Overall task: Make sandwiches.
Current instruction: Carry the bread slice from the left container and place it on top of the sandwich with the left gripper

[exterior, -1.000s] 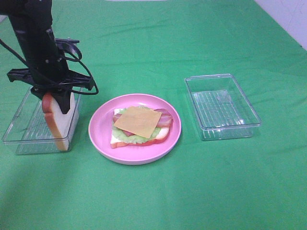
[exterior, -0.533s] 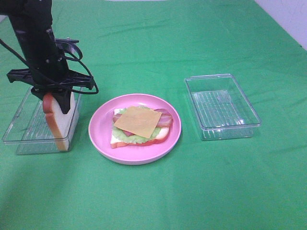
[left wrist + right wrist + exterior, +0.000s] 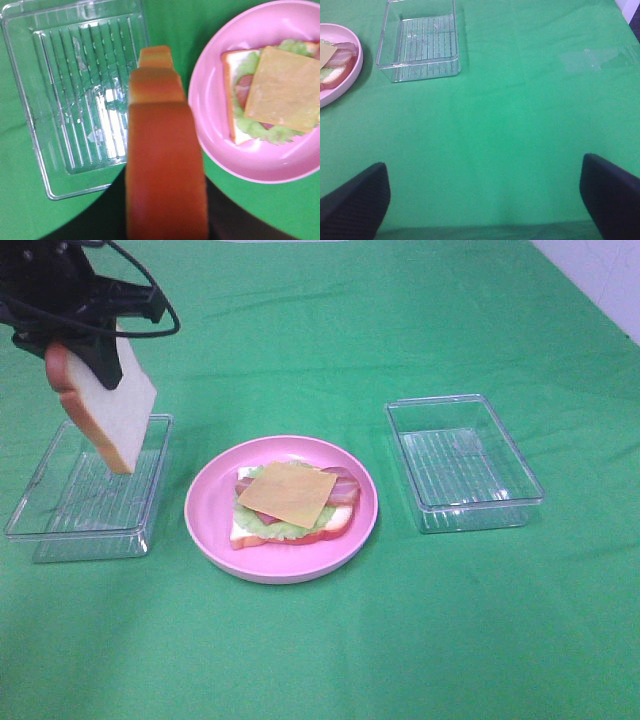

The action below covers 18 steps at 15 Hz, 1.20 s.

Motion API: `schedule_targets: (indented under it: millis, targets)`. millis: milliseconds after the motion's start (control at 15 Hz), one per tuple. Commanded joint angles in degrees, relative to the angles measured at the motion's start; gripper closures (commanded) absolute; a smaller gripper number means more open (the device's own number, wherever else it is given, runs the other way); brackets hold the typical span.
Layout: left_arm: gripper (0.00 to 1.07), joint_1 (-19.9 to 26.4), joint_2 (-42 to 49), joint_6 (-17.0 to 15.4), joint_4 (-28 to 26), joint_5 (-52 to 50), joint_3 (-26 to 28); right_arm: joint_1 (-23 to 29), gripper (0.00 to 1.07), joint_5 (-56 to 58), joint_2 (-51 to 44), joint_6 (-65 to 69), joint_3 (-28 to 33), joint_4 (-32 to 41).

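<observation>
My left gripper (image 3: 95, 352) is shut on a white bread slice (image 3: 108, 410) with an orange-brown crust and holds it tilted in the air above the left clear tray (image 3: 60, 525). The left wrist view shows the slice's crust edge (image 3: 165, 165) close up. On the pink plate (image 3: 205, 525) lies the open stack: a yellow cheese square (image 3: 288, 493) on top of bacon (image 3: 345, 480), lettuce (image 3: 262, 525) and a bottom bread slice (image 3: 240, 538). My right gripper (image 3: 482, 200) is open over bare green cloth, away from the plate (image 3: 342, 82), and does not show in the exterior high view.
A second clear tray (image 3: 462, 460) stands to the right of the plate with nothing in it; the right wrist view shows this tray (image 3: 420, 42) too. The left tray (image 3: 75, 90) also holds nothing. Green cloth covers the whole table.
My left gripper has lifted the bread slice up and out of the left tray. The plate, the stack and the right tray have not moved.
</observation>
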State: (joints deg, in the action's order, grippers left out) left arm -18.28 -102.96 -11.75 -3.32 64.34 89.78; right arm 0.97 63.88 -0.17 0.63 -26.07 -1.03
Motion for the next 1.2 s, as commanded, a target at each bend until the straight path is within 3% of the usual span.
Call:
schedule_targets:
  millis: [67,133,267,467,533,600,733,867,1200]
  targets:
    - [1.07,-0.06,1.43,5.61,-9.63,-3.04,-0.29,-0.29,0.09,-0.74,-1.83,-0.63,0.11,0.11]
    - [1.07,-0.06,0.97,7.22,-12.38,-3.61,-0.34,-0.29,0.09,-0.74,-1.83,-0.63,0.11,0.11]
    - [1.07,-0.06,-1.49,15.01,-25.44,-6.13,-0.63,-0.29,0.09,-0.74,-1.83,-0.63,0.11,0.11]
    - [1.07,-0.06,-4.7,24.87,-40.45,-14.38,-6.99,-0.29,0.09,-0.74,-1.83,-0.63,0.11,0.11]
    - [1.07,-0.06,-5.39,29.68,-46.29,-17.59,-11.06,-0.29,0.09,-0.74,-1.83,-0.63,0.11,0.11]
    - [1.07,-0.06,-6.36,37.13,-55.18,-21.66,-15.64,-0.29,0.09,-0.74,-1.83,-0.63,0.11,0.11]
    - [1.07,-0.06,-8.82,44.63,-62.97,-23.03,-17.25,-0.29,0.09,-0.74,-1.83,-0.63,0.11,0.11]
    - [1.07,-0.06,-11.8,47.56,-68.01,-23.89,-17.25,-0.29,0.09,-0.74,-1.83,-0.63,0.11,0.11]
    - [1.07,-0.06,-15.58,47.21,-68.24,-23.55,-17.25,-0.29,0.09,-0.74,-1.83,-0.63,0.11,0.11]
